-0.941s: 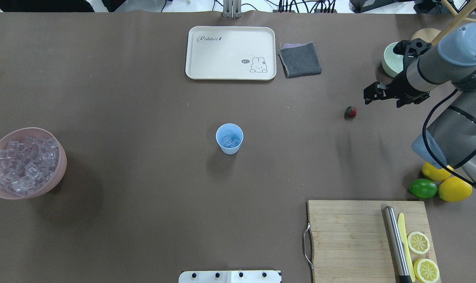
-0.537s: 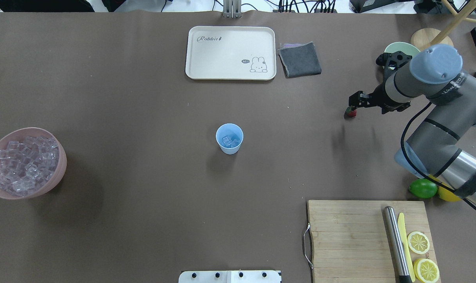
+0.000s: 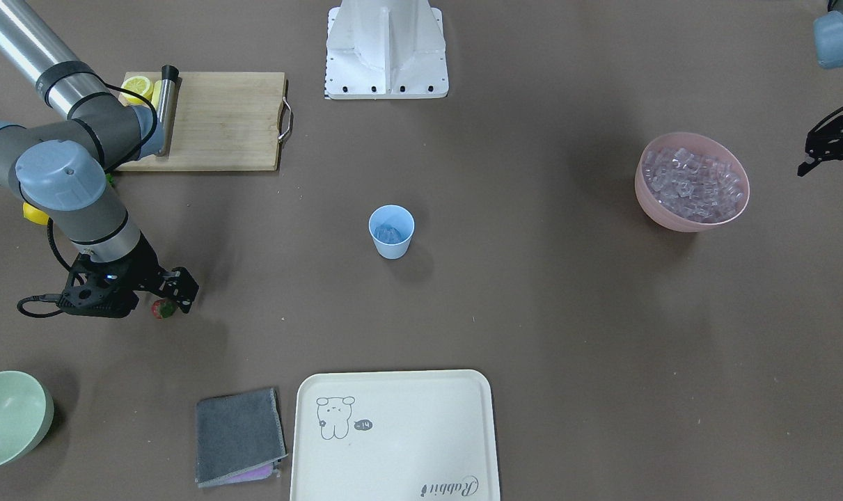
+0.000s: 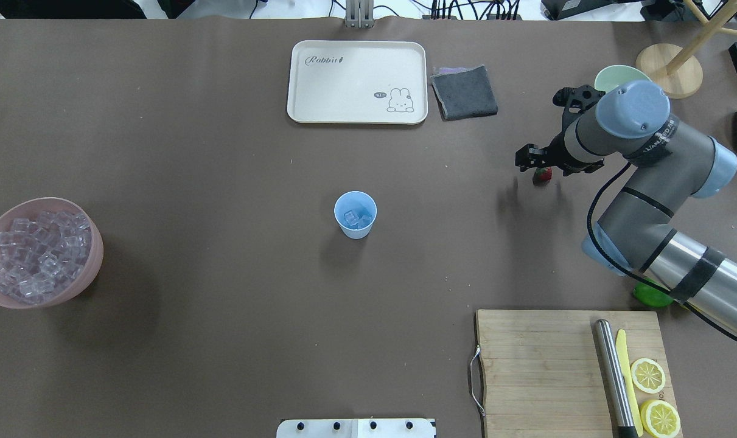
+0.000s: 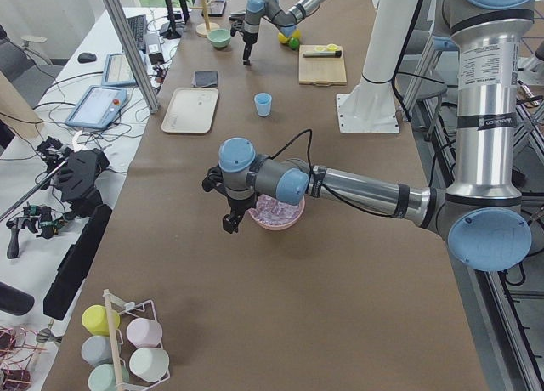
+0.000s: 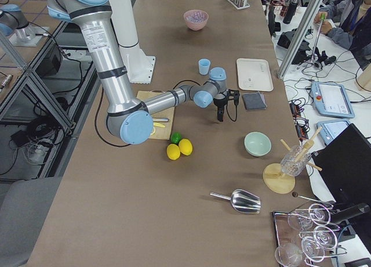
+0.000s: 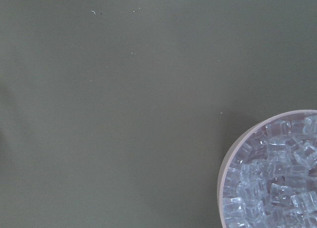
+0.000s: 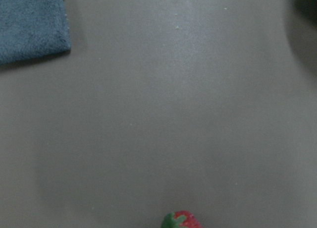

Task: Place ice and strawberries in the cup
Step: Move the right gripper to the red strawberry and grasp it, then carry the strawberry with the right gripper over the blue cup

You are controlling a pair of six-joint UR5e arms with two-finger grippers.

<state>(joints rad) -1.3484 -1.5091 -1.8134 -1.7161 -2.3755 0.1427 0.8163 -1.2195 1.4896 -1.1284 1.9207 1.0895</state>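
Strawberry (image 4: 543,176) lying on desk, well apart from cup (image 4: 355,214), which already holds ice (image 4: 356,219). My right claw (image 4: 528,159), jaws apart, has just descended beside it; grasp likely follows.

Cream tray (image 4: 344,85), rabbit print.
Grey cloth (image 4: 464,92): just R of tray.
Pale green bowl (image 3: 10,417): further R.
Pink bowl (image 4: 94,258): well L of tray, nearer robot.
Wooden board (image 4: 538,371) w/ knife (image 4: 611,371), 2 lemon halves (image 4: 648,375): R of tray, near edge.
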